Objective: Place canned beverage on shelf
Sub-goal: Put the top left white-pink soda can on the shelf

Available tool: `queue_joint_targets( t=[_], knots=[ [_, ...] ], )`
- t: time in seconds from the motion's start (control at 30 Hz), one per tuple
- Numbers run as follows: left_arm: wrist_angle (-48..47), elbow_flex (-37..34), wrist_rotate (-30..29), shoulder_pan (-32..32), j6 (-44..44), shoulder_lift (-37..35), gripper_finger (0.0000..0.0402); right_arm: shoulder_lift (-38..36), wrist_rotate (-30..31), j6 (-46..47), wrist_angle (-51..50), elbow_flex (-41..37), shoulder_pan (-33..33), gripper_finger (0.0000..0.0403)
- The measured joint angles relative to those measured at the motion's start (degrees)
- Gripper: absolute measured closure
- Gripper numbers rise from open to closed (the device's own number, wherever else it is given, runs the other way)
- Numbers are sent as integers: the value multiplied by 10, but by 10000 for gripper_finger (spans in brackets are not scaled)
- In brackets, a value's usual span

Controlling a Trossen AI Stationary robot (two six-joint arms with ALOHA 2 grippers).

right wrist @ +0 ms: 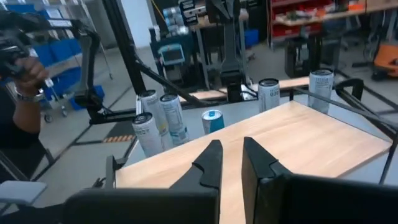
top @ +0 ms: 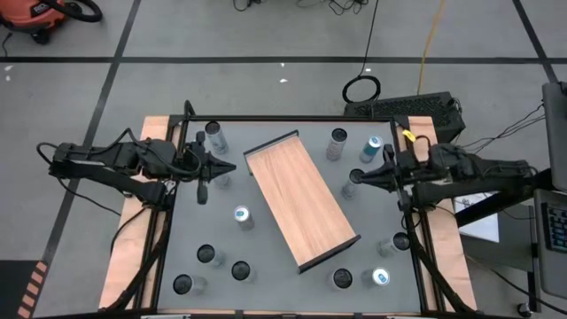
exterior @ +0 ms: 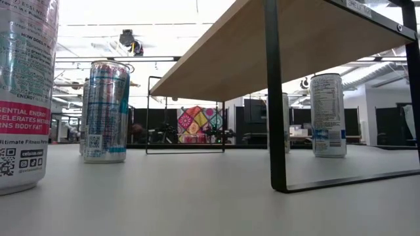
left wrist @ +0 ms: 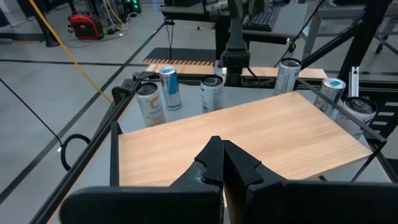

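Observation:
The shelf (top: 301, 199), a light wood board on black metal legs (exterior: 275, 98), stands slantwise at the middle of the grey table, and its top is bare. Several cans stand upright on the tabletop around it, among them a white one (top: 242, 217) left of the shelf and a blue-topped one (top: 372, 146) at the far right. My left gripper (top: 232, 167) hovers shut off the shelf's left side, pointing toward it (left wrist: 222, 152). My right gripper (top: 354, 177) hovers off the right side, shut, with a thin slit between its fingertips (right wrist: 231, 149). Neither gripper holds anything.
A black frame (top: 292, 120) rims the table. Cans cluster along the near edge (top: 205, 255) (top: 341, 279) and the far corners (top: 215, 136). Two cans (exterior: 105, 111) (exterior: 20, 98) stand close to the low camera. A person's hand (right wrist: 25, 68) shows beyond the table.

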Motion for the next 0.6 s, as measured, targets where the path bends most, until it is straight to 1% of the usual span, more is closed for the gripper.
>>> queue_joint_targets(
  t=[0.13, 0.27, 0.33, 0.43, 0.53, 0.6],
  knots=[
    [-7, 0, 1, 0, 0, 0, 402, 72, 0, -3, -31, 74, 0, 403],
    [-8, 0, 1, 0, 0, 0, 402, 133, 0, -17, -73, 121, 0, 403],
    [-16, 0, 3, 0, 0, 0, 402, 157, 0, -16, -89, 132, 0, 403],
    [-22, -6, 3, 0, 1, 0, 402, 179, 0, -16, -88, 134, 0, 403],
    [-23, -14, 3, 0, 1, 0, 402, 201, 0, -43, -87, 133, 1, 403],
    [-22, -18, 3, 0, 0, 1, 402, 211, 1, -53, -71, 121, 12, 403]
  ],
)
